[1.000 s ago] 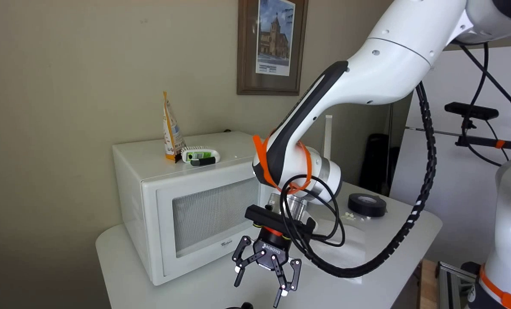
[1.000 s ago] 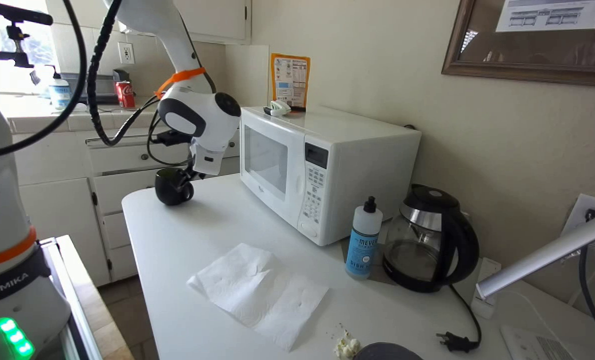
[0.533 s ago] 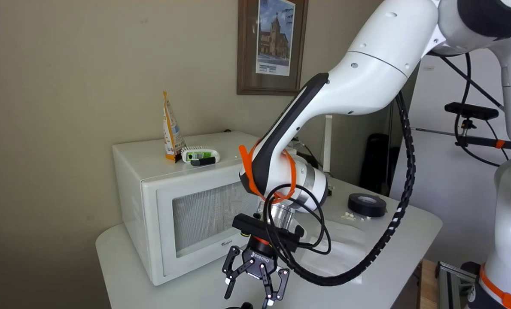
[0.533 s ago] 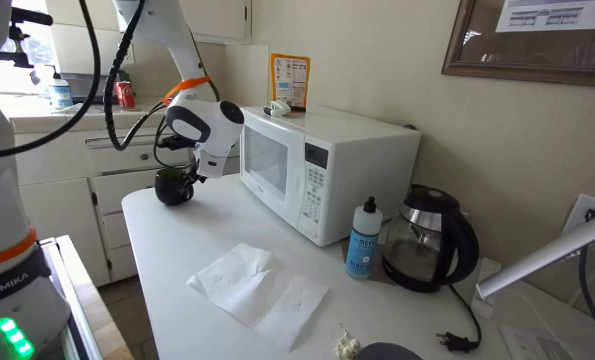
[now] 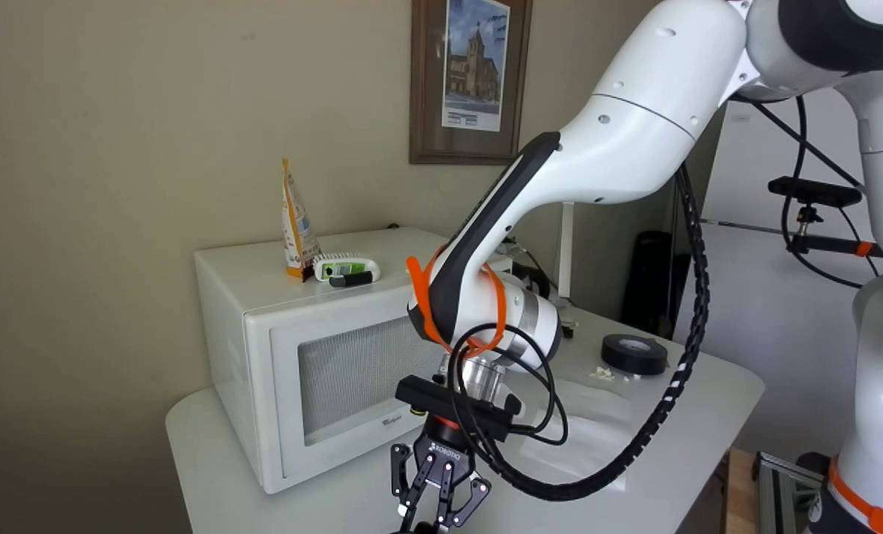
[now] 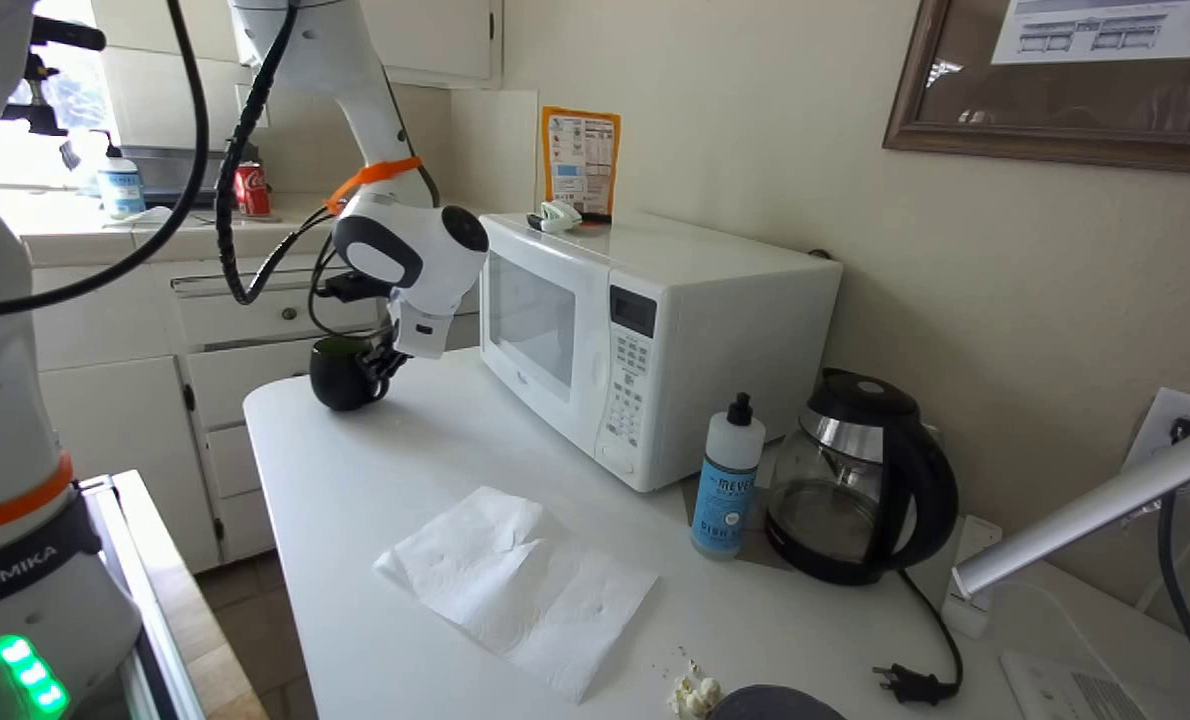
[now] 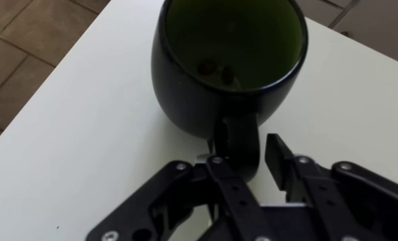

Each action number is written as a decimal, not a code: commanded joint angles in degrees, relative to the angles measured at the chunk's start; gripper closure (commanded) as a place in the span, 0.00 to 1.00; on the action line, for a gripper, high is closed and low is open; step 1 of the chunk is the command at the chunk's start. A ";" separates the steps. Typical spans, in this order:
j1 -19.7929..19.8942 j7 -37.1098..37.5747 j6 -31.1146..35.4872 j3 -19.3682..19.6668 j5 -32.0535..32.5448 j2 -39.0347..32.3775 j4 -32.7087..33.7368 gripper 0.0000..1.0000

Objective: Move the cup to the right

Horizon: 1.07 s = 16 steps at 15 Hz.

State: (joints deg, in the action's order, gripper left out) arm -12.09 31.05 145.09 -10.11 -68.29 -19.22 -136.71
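Observation:
The cup point(image 7: 185, 97), dark outside with a green inside, stands upright on the white table, its handle point(image 7: 244, 144) pointing at my gripper point(image 7: 241, 142). In the wrist view the fingers are partly closed, one on each side of the handle. A narrow gap shows between the handle and the right finger point(image 7: 279, 160); the left finger's tip is mostly hidden, so contact there is unclear. An exterior view has the cup point(image 6: 340, 375) near the table's far corner with the gripper at its handle. Elsewhere only a dark sliver of it shows at the bottom edge, below the gripper point(image 5: 423, 519).
A white microwave point(image 6: 565, 320) stands close beside the arm. A paper towel point(image 6: 520, 590), a blue soap bottle point(image 6: 725, 490) and a glass kettle point(image 6: 835, 500) are on the table. The black ring-like object point(image 5: 634, 354) lies farther off. The table's edge point(image 6: 255, 420) runs close to the cup.
My gripper has shifted slightly down and toward the cup, and its fingers have drawn much closer together around the handle. The cup has not visibly moved.

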 commanded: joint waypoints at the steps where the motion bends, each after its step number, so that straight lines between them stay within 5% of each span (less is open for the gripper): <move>1: -1.07 1.91 -0.97 0.77 1.18 -0.47 0.66 0.86; 3: -1.29 2.36 -1.01 0.79 1.59 -0.35 0.57 0.87; 4: -1.37 2.60 -1.14 0.80 1.79 0.09 0.28 0.68; 5: -1.43 2.88 -1.26 0.82 2.02 0.27 0.15 0.62; 6: -1.57 3.26 -1.04 0.85 2.28 1.00 -0.40 0.46; 8: -1.79 3.96 -0.84 0.85 2.85 1.75 -0.90 0.38; 14: -2.19 6.54 -0.75 0.79 5.93 3.35 -1.57 0.68; 16: -2.47 7.97 -0.51 0.79 7.57 3.96 -1.90 0.64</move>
State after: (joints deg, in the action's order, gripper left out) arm -13.43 35.93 145.00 -9.96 -63.38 -17.41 -137.04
